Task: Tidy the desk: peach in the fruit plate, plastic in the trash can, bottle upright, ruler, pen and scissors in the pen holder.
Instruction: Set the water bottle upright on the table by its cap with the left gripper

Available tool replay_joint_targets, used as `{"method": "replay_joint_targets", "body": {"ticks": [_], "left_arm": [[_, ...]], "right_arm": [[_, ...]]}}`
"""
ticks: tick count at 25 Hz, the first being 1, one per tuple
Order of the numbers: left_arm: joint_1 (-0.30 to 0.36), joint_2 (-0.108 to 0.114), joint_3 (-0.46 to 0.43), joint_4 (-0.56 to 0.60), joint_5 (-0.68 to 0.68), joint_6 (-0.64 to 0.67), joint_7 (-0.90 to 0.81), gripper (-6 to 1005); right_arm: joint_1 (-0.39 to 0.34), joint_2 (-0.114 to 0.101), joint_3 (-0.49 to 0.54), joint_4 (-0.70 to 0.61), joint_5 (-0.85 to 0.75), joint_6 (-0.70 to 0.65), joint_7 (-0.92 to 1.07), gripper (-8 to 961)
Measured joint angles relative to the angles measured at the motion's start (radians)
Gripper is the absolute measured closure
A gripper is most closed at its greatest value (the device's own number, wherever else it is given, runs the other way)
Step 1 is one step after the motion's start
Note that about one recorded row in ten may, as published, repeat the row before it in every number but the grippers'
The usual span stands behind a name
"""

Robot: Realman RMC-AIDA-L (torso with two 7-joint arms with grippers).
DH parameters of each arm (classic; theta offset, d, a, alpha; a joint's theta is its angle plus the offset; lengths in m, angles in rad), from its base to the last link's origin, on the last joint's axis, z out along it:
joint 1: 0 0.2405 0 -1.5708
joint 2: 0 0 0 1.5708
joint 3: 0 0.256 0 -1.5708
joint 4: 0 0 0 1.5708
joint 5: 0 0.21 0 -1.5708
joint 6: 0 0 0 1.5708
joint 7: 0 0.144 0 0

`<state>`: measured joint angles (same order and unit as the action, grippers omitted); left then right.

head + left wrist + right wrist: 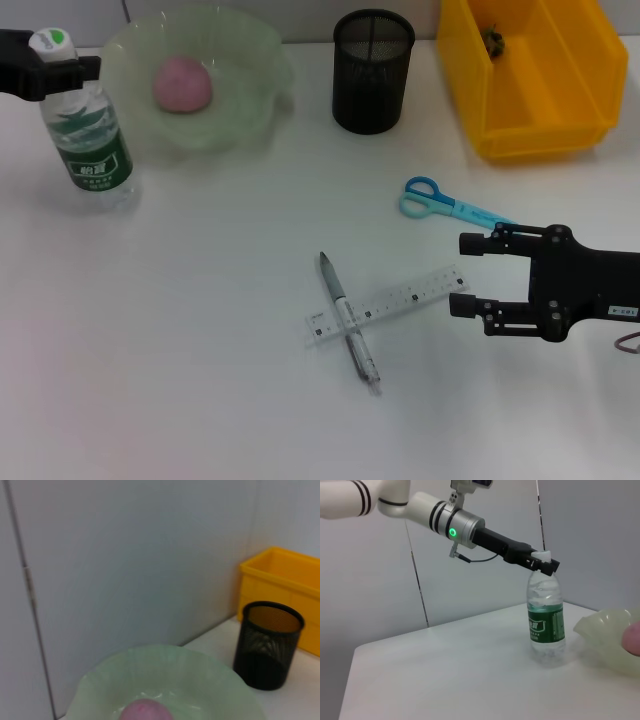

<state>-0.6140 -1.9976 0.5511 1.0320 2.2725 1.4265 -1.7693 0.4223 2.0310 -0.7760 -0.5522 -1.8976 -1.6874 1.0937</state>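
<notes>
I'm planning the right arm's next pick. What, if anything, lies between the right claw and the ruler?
Nothing visible does. In the head view the right claw hovers open just beside the ruler, with only bare table between them. The pen lies across the ruler's far half, and the scissors sit off to the side.

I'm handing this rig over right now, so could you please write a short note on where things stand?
Left gripper is shut on the bottle at its cap; bottle upright by the fruit plate.
Right gripper open, near the scissors.
Done: peach in plate, bottle up. A dark scrap, possibly the plastic, lies in the yellow bin.
Left: pen, ruler and scissors into the pen holder.
</notes>
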Motion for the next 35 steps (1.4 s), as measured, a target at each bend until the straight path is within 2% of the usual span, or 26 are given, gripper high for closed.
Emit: {"method": "replay_joint_targets", "body": {"ticks": [6, 19, 30, 35], "left_arm": [[0.005, 0.006, 0.0, -0.055, -0.02, -0.045, -0.002, 551], [0.004, -0.009, 0.008, -0.072, -0.022, -0.086, 0.005, 549], [-0.001, -0.01, 0.009, -0.078, -0.024, -0.09, -0.001, 547], [-0.001, -0.017, 0.009, -0.076, -0.027, -0.097, -0.002, 546]], "right_arm": [[0.001, 0.0, 0.001, 0.0, -0.001, 0.0, 0.0, 216], [0.001, -0.003, 0.003, 0.0, -0.006, 0.0, 0.0, 216], [0.001, -0.007, 0.002, -0.003, -0.006, 0.0, 0.0, 216], [0.001, -0.008, 0.005, -0.004, -0.006, 0.0, 0.0, 216]]}}
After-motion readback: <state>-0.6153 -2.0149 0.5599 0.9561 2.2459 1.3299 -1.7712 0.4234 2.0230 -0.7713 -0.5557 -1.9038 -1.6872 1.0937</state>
